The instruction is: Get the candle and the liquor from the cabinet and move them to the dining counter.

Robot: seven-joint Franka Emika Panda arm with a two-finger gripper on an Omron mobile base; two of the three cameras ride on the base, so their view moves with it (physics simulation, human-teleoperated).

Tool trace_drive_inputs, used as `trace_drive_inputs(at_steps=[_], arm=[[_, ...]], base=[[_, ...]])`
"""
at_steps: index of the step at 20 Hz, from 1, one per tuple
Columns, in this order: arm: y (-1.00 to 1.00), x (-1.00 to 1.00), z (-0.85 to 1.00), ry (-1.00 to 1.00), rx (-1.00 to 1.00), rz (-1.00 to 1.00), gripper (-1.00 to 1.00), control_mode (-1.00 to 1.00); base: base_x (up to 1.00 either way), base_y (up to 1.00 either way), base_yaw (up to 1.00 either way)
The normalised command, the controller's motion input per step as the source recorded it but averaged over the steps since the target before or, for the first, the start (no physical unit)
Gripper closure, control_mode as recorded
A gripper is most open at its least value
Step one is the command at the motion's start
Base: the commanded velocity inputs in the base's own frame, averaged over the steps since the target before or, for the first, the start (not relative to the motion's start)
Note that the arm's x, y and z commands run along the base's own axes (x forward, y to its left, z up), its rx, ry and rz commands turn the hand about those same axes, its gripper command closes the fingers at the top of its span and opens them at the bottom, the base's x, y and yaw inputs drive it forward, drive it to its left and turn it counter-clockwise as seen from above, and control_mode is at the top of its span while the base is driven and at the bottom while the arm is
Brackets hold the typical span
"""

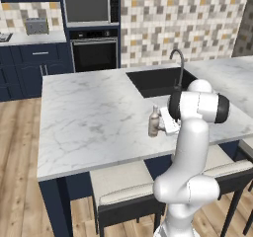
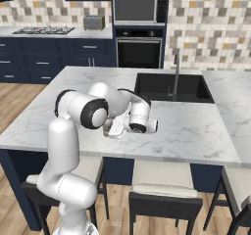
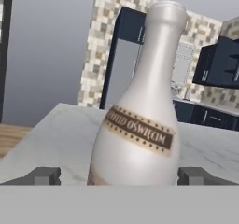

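Note:
The liquor (image 1: 154, 121) is a small whitish bottle with a brown label, standing upright on the white marble dining counter (image 1: 84, 112) near its front edge. My gripper (image 1: 165, 123) reaches in level from the bottle's right. In the hand view the liquor (image 3: 140, 120) rises close up between my two fingertips (image 3: 44, 175), and the gripper (image 3: 119, 176) is open around its base. A gap shows at the left tip; the right tip sits very near the glass. In the right base view my hand (image 2: 117, 126) hangs over the dining counter (image 2: 196, 131) and hides the bottle. The candle is out of view.
A black sink (image 1: 158, 80) with a curved faucet (image 1: 179, 65) sits behind the bottle. Cushioned stools (image 1: 121, 184) stand under the counter's front edge. An oven (image 1: 94, 53) and microwave (image 1: 90, 6) are on the far wall, with navy wall cabinets (image 3: 221, 62) nearby.

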Motion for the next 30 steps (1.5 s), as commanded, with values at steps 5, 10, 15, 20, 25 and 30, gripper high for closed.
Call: trace_drive_inputs(at_steps=[5,10,15,20,25,30], arm=[[-0.26,-0.09,0.04,0.00,0.07,0.00,-1.00,-1.00],[-0.15,-0.20,0.14,0.00,0.02,0.00,-1.00,-1.00],[-0.06,-0.11,0.12,0.01,0.00,0.00,-1.00,-1.00],[-0.08,-0.22,0.23,0.02,0.00,0.00,-1.00,-1.00],[0.00,-0.37,0.41,0.23,0.00,-0.05,-1.00,-1.00],[0.03,-0.45,0.35,0.28,-0.02,-0.10,-1.00,-1.00]], base=[[0.00,0.00,0.00],[0.00,0.00,0.00],[0.00,0.00,0.00],[0.00,0.00,0.00],[0.00,0.00,0.00],[0.00,0.00,0.00]])
